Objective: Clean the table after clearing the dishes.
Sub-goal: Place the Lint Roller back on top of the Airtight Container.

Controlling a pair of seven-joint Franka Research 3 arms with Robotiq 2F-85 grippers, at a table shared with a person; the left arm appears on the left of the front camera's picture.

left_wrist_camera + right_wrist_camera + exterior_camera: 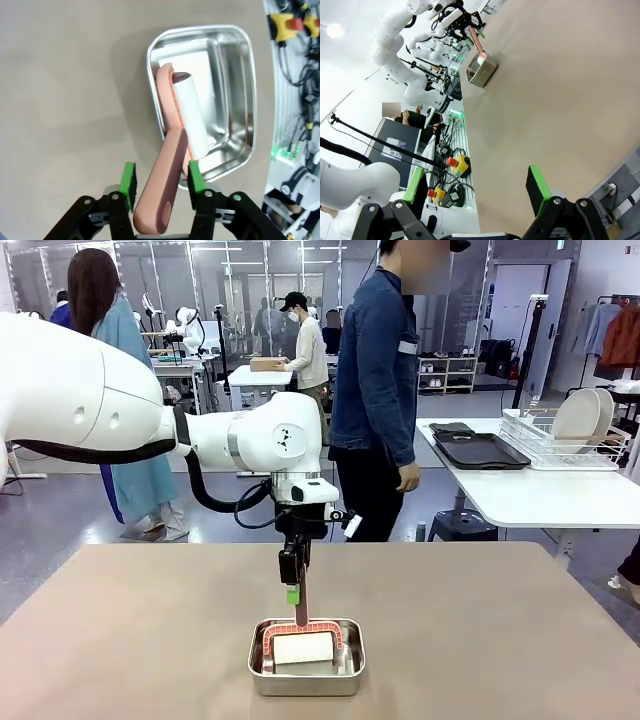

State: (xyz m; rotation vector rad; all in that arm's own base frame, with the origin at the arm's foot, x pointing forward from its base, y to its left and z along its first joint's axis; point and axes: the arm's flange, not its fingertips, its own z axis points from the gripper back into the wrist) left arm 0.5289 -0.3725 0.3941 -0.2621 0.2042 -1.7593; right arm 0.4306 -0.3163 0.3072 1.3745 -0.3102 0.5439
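Table (480, 630) already bare of dishes; lint roller (182, 120) back in steel pan (235, 75). Left tool (161, 182) fingers apart around handle, probably releasing; right tool (480, 192) apart, empty.

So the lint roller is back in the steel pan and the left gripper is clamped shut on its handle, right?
Not quite. The lint roller is in the steel pan, but the left gripper has its pads apart, clear of the handle on both sides, as the left wrist view shows.
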